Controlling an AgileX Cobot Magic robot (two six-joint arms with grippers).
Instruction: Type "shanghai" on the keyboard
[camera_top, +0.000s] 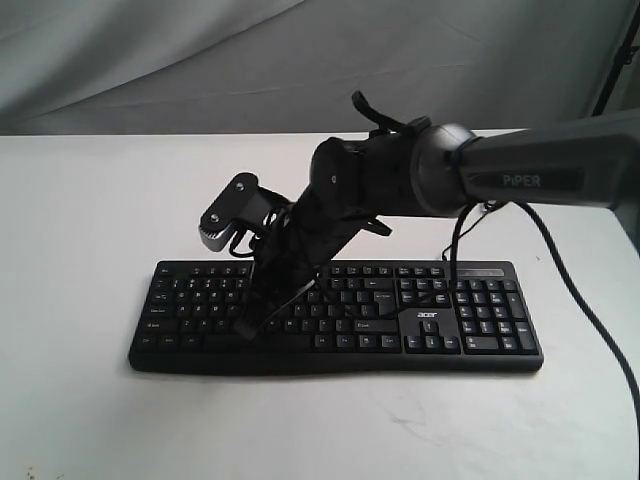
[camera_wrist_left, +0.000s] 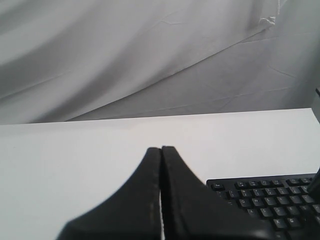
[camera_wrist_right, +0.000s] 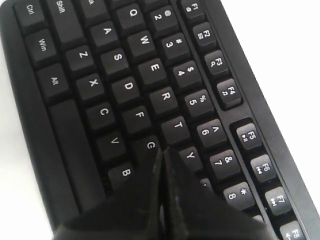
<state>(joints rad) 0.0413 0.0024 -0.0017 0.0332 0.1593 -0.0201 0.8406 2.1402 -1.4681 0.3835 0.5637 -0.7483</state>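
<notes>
Right gripper (camera_top: 247, 328) clenched, tip by G key (camera_wrist_right: 150, 145), centre-left on keyboard (camera_top: 480, 315). Left gripper (camera_wrist_left: 161, 150) clenched over white table (camera_wrist_left: 75, 160), off keyboard's corner.

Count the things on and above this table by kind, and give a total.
Keyboard: 1
Grippers: 2, the left gripper and the right gripper, both shut
Table: 1
Total: 4
</notes>
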